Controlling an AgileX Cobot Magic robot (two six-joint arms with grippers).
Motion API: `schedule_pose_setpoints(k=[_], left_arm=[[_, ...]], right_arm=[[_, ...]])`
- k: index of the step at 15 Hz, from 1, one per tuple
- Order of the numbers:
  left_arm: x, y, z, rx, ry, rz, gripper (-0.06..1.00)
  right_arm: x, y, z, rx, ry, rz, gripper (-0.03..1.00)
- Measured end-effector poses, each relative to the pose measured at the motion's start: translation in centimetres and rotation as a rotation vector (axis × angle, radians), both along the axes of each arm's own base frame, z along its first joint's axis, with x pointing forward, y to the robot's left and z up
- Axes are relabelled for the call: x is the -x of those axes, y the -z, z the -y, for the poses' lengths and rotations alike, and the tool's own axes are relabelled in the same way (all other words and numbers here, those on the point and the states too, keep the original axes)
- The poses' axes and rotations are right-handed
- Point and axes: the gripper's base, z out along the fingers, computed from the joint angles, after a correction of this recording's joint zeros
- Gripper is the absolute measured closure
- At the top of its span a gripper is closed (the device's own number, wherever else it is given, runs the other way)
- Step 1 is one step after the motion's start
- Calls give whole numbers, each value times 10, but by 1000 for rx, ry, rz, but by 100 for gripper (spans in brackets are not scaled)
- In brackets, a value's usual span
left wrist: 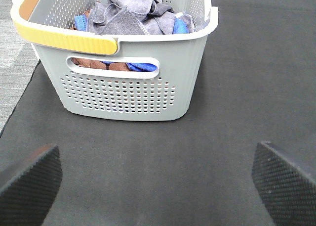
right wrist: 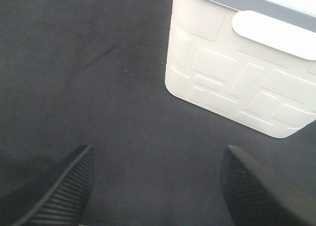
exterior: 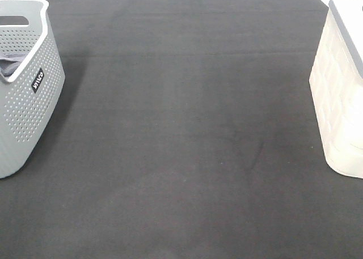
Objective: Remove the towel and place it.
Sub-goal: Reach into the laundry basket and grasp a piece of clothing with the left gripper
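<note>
The greyish-lavender towel (left wrist: 129,17) lies crumpled on top of other cloths inside the grey perforated basket (left wrist: 128,90). A sliver of it shows over the basket's rim in the high view (exterior: 11,66), where the basket (exterior: 25,94) stands at the left edge. My left gripper (left wrist: 155,179) is open and empty, low over the mat, a short way in front of the basket. My right gripper (right wrist: 158,186) is open and empty over the mat, near the white bin (right wrist: 242,67). Neither gripper shows in the high view.
A brighter blue cloth (left wrist: 140,66) and a brown cloth (left wrist: 91,64) lie under the towel in the basket, seen through its handle slot. The white bin (exterior: 343,89) stands at the right edge. A dark mat (exterior: 187,128) covers the table between them.
</note>
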Motion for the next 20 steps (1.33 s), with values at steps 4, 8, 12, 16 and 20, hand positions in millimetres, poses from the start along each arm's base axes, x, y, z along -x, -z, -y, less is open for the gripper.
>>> schedule_pose_setpoints(k=[4, 8, 12, 16, 20], left_arm=[[0, 0, 0, 0, 0, 0, -3], [0, 0, 0, 0, 0, 0, -3], [0, 0, 0, 0, 0, 0, -3], [0, 0, 0, 0, 0, 0, -3], [0, 0, 0, -12, 6, -1, -3]], right_arm=[[0, 0, 0, 0, 0, 0, 31], [0, 0, 0, 0, 0, 0, 31], [0, 0, 0, 0, 0, 0, 31], [0, 0, 0, 0, 0, 0, 31], [0, 0, 0, 0, 0, 0, 31]])
